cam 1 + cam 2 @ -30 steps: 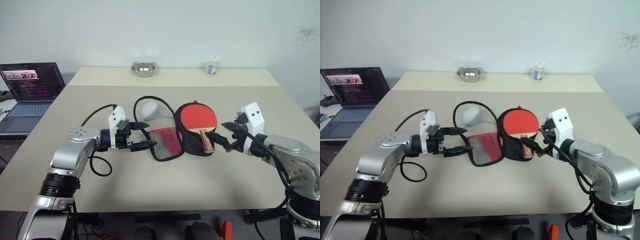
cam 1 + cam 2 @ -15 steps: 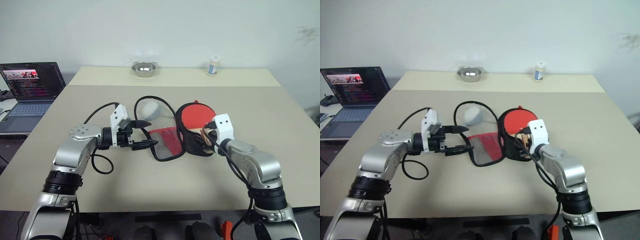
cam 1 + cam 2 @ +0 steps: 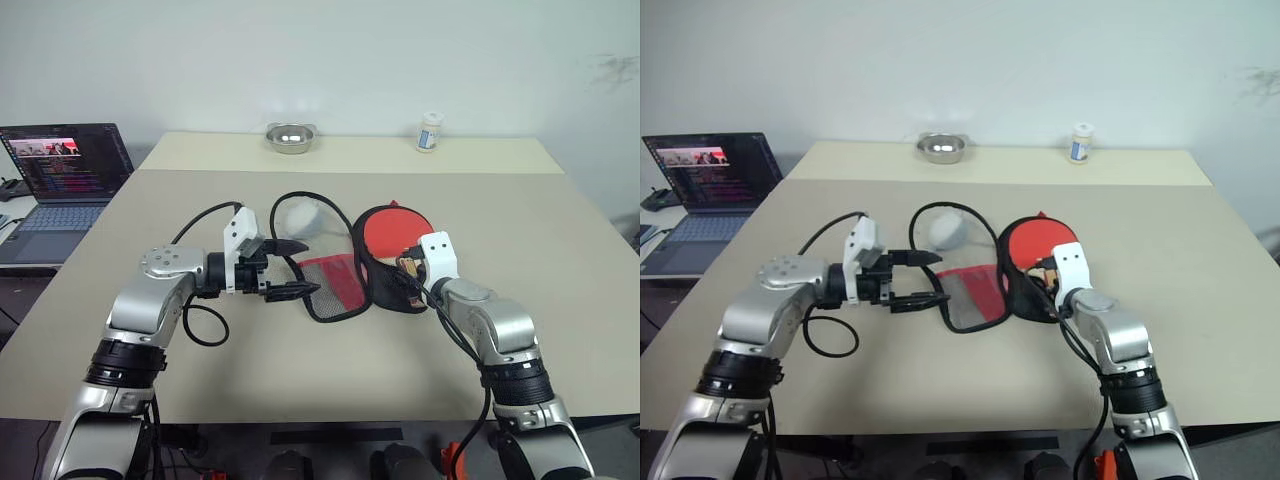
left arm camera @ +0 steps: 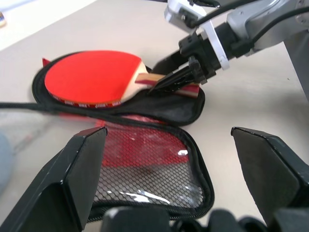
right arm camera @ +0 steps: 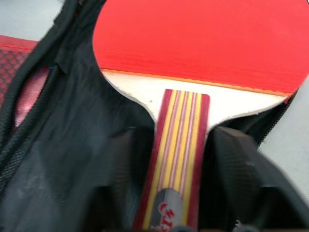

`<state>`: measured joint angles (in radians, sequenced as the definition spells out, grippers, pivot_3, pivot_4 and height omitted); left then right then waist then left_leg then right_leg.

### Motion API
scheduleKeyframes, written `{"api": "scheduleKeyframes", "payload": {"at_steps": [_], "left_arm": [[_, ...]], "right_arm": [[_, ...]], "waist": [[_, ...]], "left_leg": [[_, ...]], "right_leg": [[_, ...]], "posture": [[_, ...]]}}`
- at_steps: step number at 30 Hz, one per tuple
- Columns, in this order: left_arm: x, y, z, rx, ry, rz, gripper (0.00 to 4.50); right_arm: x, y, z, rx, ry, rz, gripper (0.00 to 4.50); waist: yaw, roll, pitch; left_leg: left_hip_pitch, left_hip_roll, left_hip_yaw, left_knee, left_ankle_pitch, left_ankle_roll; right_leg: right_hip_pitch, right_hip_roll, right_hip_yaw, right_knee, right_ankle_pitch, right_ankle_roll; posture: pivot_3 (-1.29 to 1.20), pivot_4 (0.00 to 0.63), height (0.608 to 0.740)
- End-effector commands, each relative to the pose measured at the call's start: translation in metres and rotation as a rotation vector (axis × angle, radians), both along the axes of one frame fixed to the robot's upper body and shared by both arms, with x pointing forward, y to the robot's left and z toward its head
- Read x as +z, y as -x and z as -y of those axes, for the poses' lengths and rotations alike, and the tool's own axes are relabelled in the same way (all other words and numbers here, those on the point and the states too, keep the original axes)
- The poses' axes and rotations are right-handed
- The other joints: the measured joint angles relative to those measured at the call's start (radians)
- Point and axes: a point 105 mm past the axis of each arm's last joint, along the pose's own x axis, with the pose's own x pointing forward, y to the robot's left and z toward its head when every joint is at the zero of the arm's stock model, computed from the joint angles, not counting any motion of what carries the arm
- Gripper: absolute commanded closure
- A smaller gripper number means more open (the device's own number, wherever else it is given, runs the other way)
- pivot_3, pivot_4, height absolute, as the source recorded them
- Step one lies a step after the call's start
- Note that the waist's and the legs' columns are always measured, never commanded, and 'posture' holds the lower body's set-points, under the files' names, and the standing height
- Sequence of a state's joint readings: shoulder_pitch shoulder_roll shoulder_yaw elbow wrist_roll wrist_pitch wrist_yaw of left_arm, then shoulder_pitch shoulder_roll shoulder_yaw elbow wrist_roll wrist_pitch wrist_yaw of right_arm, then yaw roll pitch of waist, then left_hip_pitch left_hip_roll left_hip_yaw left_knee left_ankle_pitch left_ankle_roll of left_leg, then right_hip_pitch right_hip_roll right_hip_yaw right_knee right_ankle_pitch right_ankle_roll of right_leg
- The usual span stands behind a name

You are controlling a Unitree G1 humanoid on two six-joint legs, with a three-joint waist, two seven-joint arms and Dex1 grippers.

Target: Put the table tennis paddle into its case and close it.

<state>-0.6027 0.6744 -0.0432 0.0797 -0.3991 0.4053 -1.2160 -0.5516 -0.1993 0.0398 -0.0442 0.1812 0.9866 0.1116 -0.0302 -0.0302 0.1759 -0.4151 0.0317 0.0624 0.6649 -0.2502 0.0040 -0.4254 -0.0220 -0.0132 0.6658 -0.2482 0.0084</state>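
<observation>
Right gripper straddling paddle handle, unclamped, at case six o'clock; left gripper agape.

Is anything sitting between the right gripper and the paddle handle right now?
Nothing visible. The right gripper has a finger on either side of the table tennis paddle handle, with only the open case fabric underneath. The paddle lies on the black half of the case, whose red mesh flap is folded open.

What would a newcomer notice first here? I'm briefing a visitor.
The red paddle lying on the open case at mid-table, its handle between the right gripper fingers. Beside it, the left gripper is open over the case's red mesh flap.
</observation>
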Motion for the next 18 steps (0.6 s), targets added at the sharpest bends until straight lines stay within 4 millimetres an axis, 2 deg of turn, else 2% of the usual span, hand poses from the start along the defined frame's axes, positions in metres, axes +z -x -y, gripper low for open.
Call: {"api": "scheduleKeyframes", "payload": {"at_steps": [1, 2, 3, 11, 18], "left_arm": [[0.015, 0.003, 0.006, -0.035, 0.010, 0.066, 0.00], [0.015, 0.003, 0.007, -0.037, 0.010, 0.066, 0.00], [0.015, 0.003, 0.007, -0.038, 0.011, 0.066, 0.00], [0.014, 0.003, 0.009, -0.044, 0.011, 0.065, 0.00], [0.014, 0.002, 0.009, -0.046, 0.009, 0.066, 0.00]], "right_arm": [[0.014, -0.004, 0.000, -0.014, 0.004, 0.045, 3.13], [0.015, -0.004, 0.000, -0.021, 0.001, 0.047, 3.39], [0.017, -0.005, -0.001, -0.033, -0.013, 0.047, 3.46], [0.037, -0.009, -0.007, -0.122, -0.101, 0.067, 3.46], [0.031, -0.003, -0.011, -0.153, -0.113, 0.041, 3.46]], "waist": [[0.000, 0.000, 0.000], [0.000, 0.000, 0.000], [0.000, 0.000, 0.000], [0.000, 0.000, 0.000], [0.000, 0.000, 0.000]], "left_leg": [[0.000, 0.000, 0.000, 0.000, 0.000, 0.000], [0.000, 0.000, 0.000, 0.000, 0.000, 0.000], [0.000, 0.000, 0.000, 0.000, 0.000, 0.000], [0.000, 0.000, 0.000, 0.000, 0.000, 0.000], [-0.001, 0.000, 0.000, 0.000, 0.000, 0.000]], "right_leg": [[0.000, 0.000, 0.000, 0.000, 0.000, 0.000], [0.000, 0.000, 0.000, 0.000, 0.000, 0.000], [0.000, 0.000, 0.000, 0.000, 0.000, 0.000], [0.000, 0.000, 0.000, 0.001, 0.000, 0.000], [0.000, -0.001, 0.000, 0.000, 0.000, 0.000]], "posture": [[0.00, 0.150, 0.740], [0.00, 0.150, 0.740], [0.00, 0.150, 0.740], [0.00, 0.150, 0.740], [0.00, 0.150, 0.740]]}}
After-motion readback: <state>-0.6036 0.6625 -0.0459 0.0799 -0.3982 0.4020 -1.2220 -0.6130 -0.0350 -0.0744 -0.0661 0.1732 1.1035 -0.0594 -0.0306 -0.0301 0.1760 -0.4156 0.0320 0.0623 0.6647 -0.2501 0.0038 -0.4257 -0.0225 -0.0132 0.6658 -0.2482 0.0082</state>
